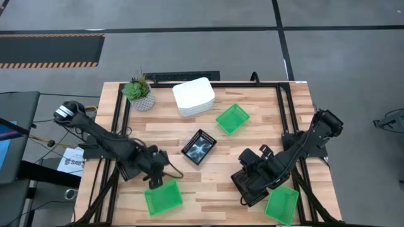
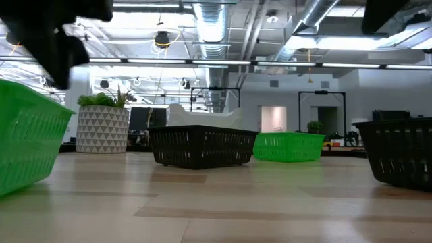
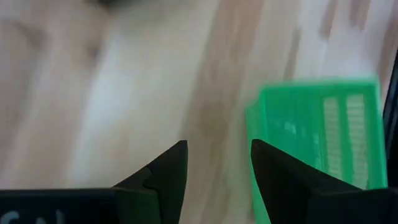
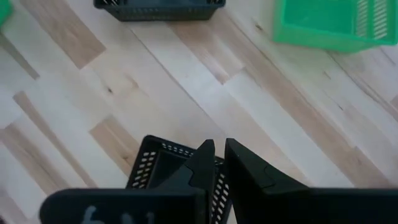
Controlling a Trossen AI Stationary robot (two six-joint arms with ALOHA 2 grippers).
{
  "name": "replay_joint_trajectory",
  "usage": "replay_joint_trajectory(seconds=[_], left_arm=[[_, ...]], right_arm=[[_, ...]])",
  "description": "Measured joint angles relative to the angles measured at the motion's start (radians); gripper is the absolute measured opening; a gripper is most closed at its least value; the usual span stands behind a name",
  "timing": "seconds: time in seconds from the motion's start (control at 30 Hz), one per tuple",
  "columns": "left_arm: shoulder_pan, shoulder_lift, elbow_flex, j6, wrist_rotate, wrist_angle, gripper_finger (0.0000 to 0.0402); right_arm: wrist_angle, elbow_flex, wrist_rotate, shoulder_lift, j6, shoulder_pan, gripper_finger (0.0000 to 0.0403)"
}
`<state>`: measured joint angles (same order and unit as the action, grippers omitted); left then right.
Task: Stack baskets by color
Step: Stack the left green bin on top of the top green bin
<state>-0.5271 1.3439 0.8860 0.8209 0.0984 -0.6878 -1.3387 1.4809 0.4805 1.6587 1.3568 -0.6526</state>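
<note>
- Green mesh-walled plastic basket, near left [image 1: 163, 197], sits at the table's front edge, tilted in the low view. The left gripper [image 3: 217, 168] hovers just beside it with its claw spread and nothing between the fingers.
- Second green mesh basket, near right [image 1: 282, 203], is flat at the front right corner.
- The right gripper [image 4: 216, 163] is nearly shut and empty, well above a black mesh-walled basket [image 4: 155, 165] just beside that green one.
- Step in hand, as I judge it: grasp the near left green basket with the left gripper.
- Advice: lift it level, align the long sides, lower it squarely and release only once it is nested.
- Farther back: a third green mesh basket [image 1: 232, 118], then the white plastic baskets, already stacked [image 1: 194, 96].
</note>
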Motion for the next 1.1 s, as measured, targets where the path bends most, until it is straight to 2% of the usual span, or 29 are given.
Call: replay_joint_trajectory(seconds=[0.1, 0.3, 0.57, 0.7, 0.87, 1.0, 1.1], left_arm=[[-0.025, 0.058, 0.0, 0.004, -0.06, 0.02, 0.0165], [-0.045, 0.15, 0.0, 0.021, -0.089, 0.034, 0.0165], [-0.045, 0.232, 0.0, 0.04, -0.19, 0.071, 0.0165], [-0.041, 0.203, 0.0, 0.054, -0.139, 0.059, 0.0164], [-0.033, 0.09, 0.001, 0.081, -0.114, 0.05, 0.0164], [-0.047, 0.003, 0.001, 0.132, -0.053, 0.065, 0.0164], [-0.075, 0.003, 0.002, 0.148, -0.044, 0.066, 0.0164]], right_arm=[[0.015, -0.018, 0.0, -0.001, 0.027, -0.011, 0.0063], [0.036, -0.054, -0.008, 0.001, 0.034, -0.023, 0.0063], [0.039, -0.058, -0.007, 0.0, 0.034, -0.036, 0.0063], [0.041, -0.058, -0.007, 0.0, 0.033, -0.037, 0.0063], [0.041, -0.058, -0.006, 0.0, 0.033, -0.041, 0.0063], [0.046, -0.058, -0.006, 0.0, 0.033, -0.042, 0.0063], [0.054, -0.058, -0.005, 0.0, 0.033, -0.041, 0.0063]])
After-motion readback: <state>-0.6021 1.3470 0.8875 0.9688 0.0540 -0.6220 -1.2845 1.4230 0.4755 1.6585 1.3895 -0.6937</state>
